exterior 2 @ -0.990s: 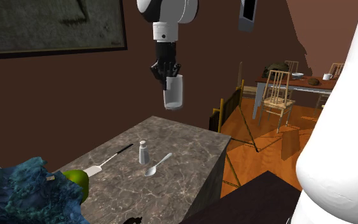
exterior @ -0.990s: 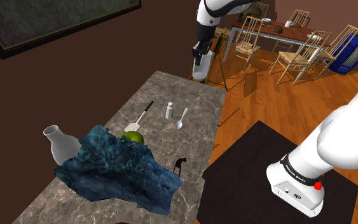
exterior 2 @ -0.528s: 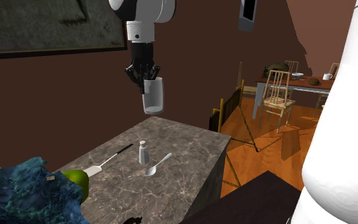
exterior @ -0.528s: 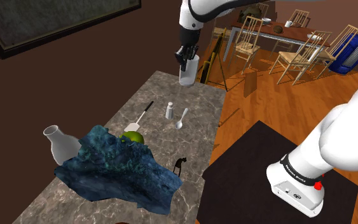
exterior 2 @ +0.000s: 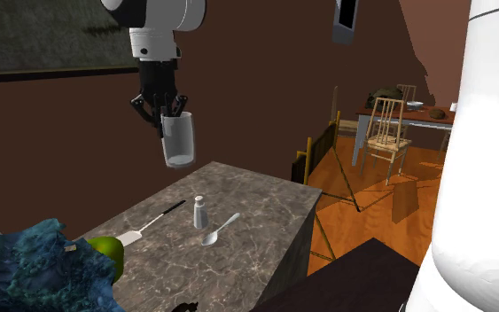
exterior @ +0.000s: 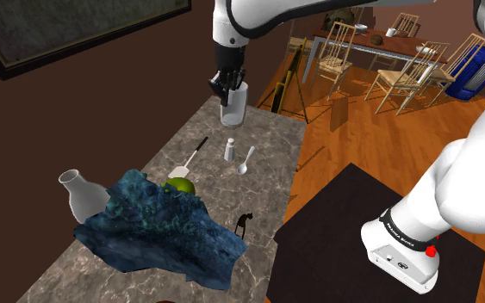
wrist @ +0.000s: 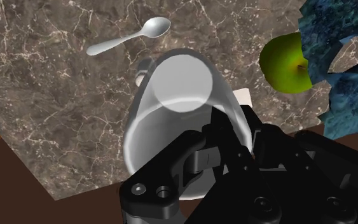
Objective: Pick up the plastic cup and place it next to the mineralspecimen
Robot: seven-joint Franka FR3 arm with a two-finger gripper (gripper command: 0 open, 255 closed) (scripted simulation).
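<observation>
Pinching the rim of the translucent plastic cup (exterior: 233, 109), the black claw (exterior: 230, 86) has swung it over the marbled surface (exterior: 270, 151), toward the jagged blue mineral specimen (exterior: 164, 225).

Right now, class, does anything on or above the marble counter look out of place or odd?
Only mildly: the green apple is tucked against the big blue mineral specimen, partly hidden by it. The cup simply hangs clasped in the pincer, nothing spilled.

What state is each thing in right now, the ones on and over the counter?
Cup: upright, held above the counter.
Gripper: shut on the cup's rim.
Shaker: standing upright.
Spoon: lying flat.
Spatula: lying flat.
Vase: standing upright.
Apple: sitting beside the mineral.
</observation>
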